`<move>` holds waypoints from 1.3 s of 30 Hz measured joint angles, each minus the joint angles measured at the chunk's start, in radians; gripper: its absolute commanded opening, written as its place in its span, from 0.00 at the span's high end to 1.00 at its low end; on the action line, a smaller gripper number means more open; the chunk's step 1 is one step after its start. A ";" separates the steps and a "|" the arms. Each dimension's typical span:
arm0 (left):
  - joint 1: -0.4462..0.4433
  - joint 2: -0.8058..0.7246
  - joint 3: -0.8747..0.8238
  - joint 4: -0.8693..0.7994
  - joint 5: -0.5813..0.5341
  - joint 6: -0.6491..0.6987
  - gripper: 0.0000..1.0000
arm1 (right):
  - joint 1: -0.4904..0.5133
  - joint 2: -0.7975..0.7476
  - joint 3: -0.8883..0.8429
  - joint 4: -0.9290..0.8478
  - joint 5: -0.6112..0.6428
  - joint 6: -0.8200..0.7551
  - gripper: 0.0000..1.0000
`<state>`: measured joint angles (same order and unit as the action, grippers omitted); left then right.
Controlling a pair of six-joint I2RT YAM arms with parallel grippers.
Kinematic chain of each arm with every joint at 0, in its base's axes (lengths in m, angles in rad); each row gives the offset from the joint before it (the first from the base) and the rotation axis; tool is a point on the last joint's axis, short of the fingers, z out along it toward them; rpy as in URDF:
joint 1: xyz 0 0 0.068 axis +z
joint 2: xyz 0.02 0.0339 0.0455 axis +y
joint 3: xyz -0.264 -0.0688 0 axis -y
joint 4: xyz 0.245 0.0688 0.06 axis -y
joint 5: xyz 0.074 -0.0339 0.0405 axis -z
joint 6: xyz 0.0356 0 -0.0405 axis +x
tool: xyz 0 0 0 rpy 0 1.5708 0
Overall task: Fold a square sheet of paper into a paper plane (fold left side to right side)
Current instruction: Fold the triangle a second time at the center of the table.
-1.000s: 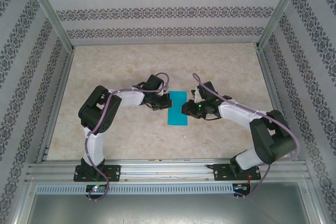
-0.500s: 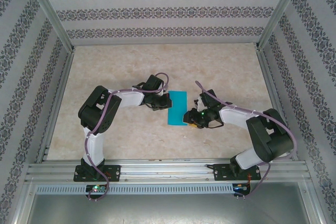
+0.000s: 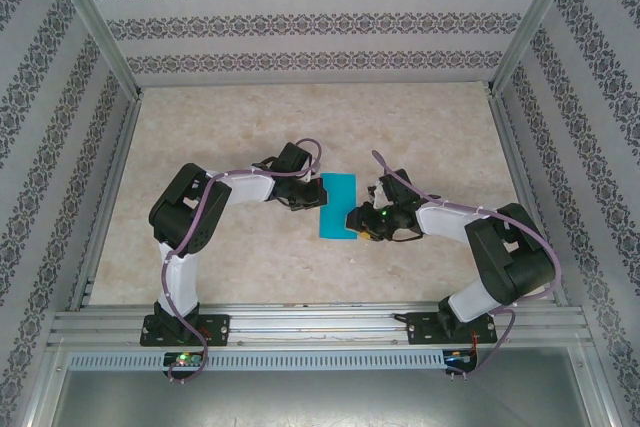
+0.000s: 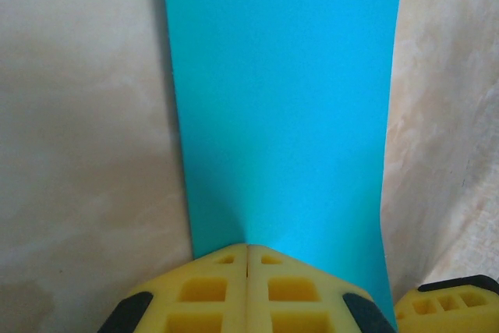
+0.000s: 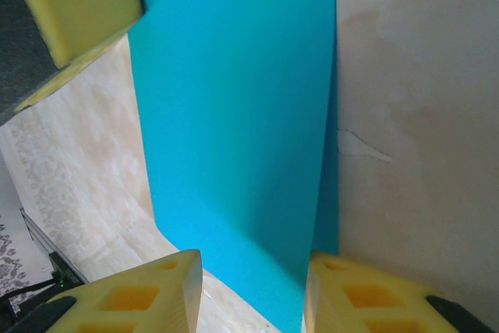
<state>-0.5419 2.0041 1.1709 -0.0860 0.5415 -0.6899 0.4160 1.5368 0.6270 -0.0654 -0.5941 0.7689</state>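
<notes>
The teal-blue sheet of paper (image 3: 337, 205) lies at the table's middle, folded into a narrow upright rectangle; a paper plane is out of view. My left gripper (image 3: 311, 197) is shut, and its joined yellow tips (image 4: 248, 247) rest on the sheet's (image 4: 281, 99) left edge. My right gripper (image 3: 356, 220) stands open at the sheet's near right corner. In the right wrist view the paper (image 5: 234, 115) runs between the right gripper's (image 5: 253, 271) two fingers, its top layer slightly raised along the right edge.
The beige marbled table (image 3: 220, 127) is walled by patterned panels and metal posts (image 3: 95, 17). A left fingertip (image 5: 70, 5) shows across the paper in the right wrist view. A right fingertip (image 4: 446, 302) shows in the left wrist view. The arm bases sit on the near rail (image 3: 320, 325).
My right gripper has slid from the middle of the sheet's right edge down to its near right corner. The left gripper and the paper have stayed put.
</notes>
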 measured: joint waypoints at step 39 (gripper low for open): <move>0.000 -0.122 -0.046 0.019 -0.019 0.027 0.77 | -0.120 0.191 0.126 0.108 -0.113 -0.029 1.00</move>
<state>-0.5423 1.8816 1.1248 -0.0669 0.5224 -0.6624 0.2962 1.7275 0.7532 0.0429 -0.7071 0.7403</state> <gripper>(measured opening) 0.217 0.045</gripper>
